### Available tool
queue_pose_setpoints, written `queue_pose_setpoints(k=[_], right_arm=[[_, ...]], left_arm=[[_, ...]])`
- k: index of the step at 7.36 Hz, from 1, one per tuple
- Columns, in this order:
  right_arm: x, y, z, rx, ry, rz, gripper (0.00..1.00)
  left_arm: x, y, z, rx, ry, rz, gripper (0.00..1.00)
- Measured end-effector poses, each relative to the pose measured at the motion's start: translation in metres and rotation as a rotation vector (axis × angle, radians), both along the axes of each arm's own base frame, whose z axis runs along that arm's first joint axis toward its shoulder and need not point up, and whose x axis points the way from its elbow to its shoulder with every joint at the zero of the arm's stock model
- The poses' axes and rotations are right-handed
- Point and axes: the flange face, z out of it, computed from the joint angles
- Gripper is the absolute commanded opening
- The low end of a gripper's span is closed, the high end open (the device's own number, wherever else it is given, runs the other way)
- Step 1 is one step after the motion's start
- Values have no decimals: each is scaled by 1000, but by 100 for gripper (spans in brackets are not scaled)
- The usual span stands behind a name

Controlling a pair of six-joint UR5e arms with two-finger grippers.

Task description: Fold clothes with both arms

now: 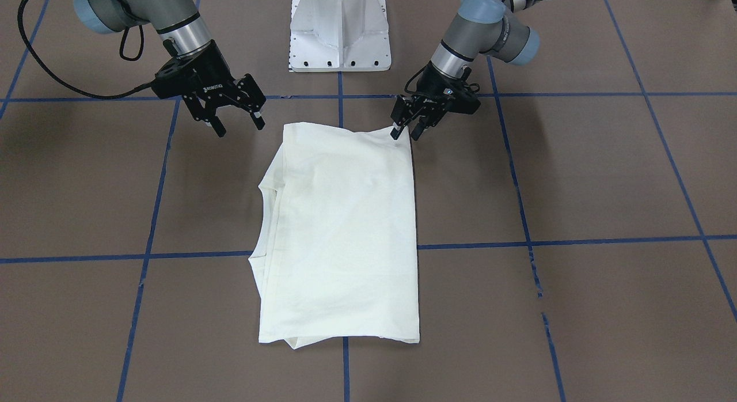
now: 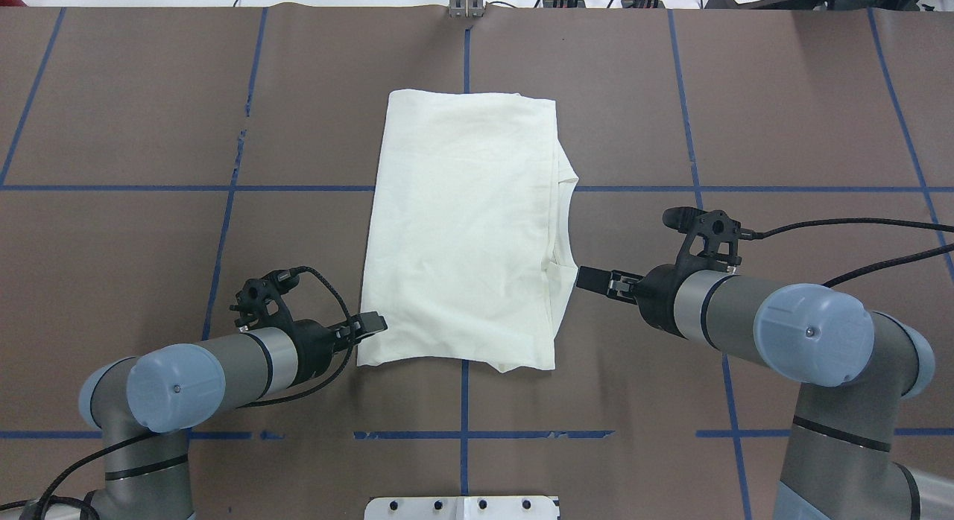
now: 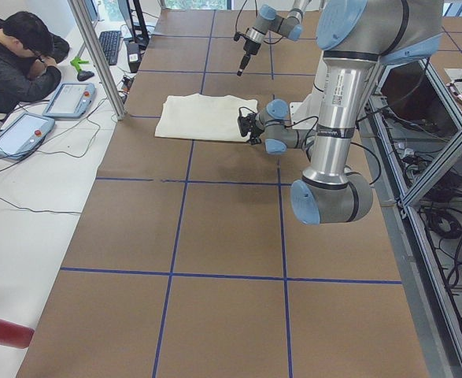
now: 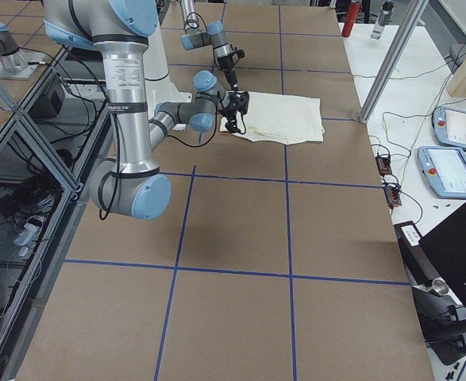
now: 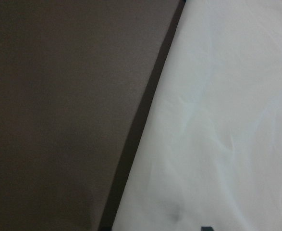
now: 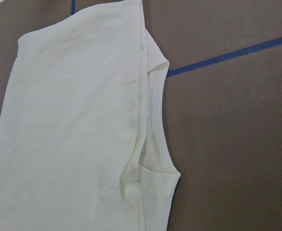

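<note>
The clothes are one cream shirt [image 1: 345,217], folded lengthwise into a long rectangle in the middle of the table [image 2: 462,229]. Its layered edge and neck opening [image 6: 150,144] face my right side. My left gripper [image 1: 406,132] sits low at the shirt's near left corner [image 2: 376,325], fingers slightly apart, one over the cloth and one beside it. The left wrist view shows only the shirt's edge [image 5: 227,120] against the table, very close. My right gripper [image 1: 239,124] hangs open above the table, just off the layered edge and near the collar [image 2: 589,278], touching nothing.
The brown table is marked with blue tape lines [image 1: 345,97]. The white pedestal base [image 1: 339,33] stands between the arms at the robot's side. A person [image 3: 18,55] sits at a side desk with teach pendants [image 3: 69,98] beyond the far edge.
</note>
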Motion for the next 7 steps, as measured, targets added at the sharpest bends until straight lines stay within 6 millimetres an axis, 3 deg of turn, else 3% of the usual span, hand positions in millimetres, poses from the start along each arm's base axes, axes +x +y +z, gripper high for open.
queue_pose_setpoints(k=[7], right_arm=[[0,0,2,-1,3,2,100]], left_arm=[[12,19,-2,5,-61,48,67]])
